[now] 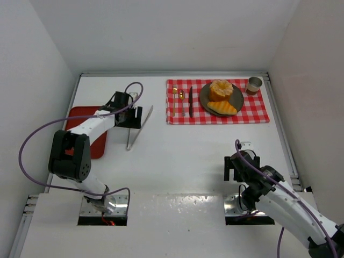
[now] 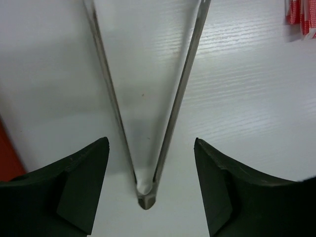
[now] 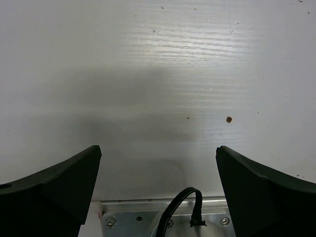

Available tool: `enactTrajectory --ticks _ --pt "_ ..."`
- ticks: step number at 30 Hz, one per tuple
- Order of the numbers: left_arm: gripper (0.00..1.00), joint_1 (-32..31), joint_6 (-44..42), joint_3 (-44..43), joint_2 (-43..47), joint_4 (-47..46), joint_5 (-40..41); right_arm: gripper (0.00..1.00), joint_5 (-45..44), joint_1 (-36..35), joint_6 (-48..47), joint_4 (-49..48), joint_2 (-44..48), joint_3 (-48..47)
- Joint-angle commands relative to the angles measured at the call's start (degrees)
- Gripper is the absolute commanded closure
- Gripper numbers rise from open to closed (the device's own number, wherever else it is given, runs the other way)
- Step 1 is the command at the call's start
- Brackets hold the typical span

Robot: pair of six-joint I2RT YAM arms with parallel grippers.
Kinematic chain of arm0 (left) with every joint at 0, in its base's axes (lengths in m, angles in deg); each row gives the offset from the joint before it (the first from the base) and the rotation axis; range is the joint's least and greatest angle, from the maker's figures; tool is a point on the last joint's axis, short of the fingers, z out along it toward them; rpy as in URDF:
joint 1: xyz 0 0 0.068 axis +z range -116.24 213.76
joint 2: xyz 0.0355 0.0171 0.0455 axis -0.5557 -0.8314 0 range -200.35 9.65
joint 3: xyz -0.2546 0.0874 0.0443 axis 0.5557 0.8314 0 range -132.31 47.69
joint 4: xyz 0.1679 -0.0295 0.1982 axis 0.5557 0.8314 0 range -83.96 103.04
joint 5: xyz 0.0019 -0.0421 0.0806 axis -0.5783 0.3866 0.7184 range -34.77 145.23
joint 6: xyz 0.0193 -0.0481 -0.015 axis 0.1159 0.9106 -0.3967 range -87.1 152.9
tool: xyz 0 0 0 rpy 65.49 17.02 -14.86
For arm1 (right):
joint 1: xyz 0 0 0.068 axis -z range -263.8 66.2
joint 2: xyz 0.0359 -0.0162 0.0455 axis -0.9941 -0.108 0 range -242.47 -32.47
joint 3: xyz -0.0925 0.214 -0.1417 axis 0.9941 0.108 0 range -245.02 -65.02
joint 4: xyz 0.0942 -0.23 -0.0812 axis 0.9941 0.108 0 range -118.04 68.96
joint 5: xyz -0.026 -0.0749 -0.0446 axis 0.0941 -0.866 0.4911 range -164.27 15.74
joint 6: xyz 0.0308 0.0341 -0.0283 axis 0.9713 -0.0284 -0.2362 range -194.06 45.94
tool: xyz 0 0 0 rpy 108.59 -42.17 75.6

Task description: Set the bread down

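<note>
Left arm (image 1: 91,129) hides part of red tray (image 1: 78,114). Left wrist view: tongs (image 2: 170,113) run off the top edge, checked cloth (image 2: 298,15) clipped at the corner. Gold fork and spoon beside knife (image 1: 190,102).

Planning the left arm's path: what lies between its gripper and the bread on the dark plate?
Top view, from left gripper to bread: metal tongs, bare white table, gold fork, gold spoon and dark knife on red checked cloth.
</note>
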Motion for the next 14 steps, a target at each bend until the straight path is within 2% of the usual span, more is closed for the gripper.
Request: enactTrajectory --ticks 1,2,5,14 --pt "0.25 0.4 1.1 -2.1 -0.2 -1.1 -1.6 0.01 -0.4 -0.1 2.0 0.8 1.7 -0.6" --pt "0.21 0.4 0.5 -3.6 -0.7 -0.6 -1.6 0.01 -0.4 0.1 2.3 1.4 2.1 -0.7" --pt "0.19 0.4 -1.0 -5.8 -0.7 1.0 -1.0 0.01 -0.6 0.0 2.7 2.2 3.2 -0.8" --pt "0.19 3.0 -5.9 -9.6 4.6 4.9 -2.2 0.01 0.5 0.2 3.0 3.6 5.9 -0.6"
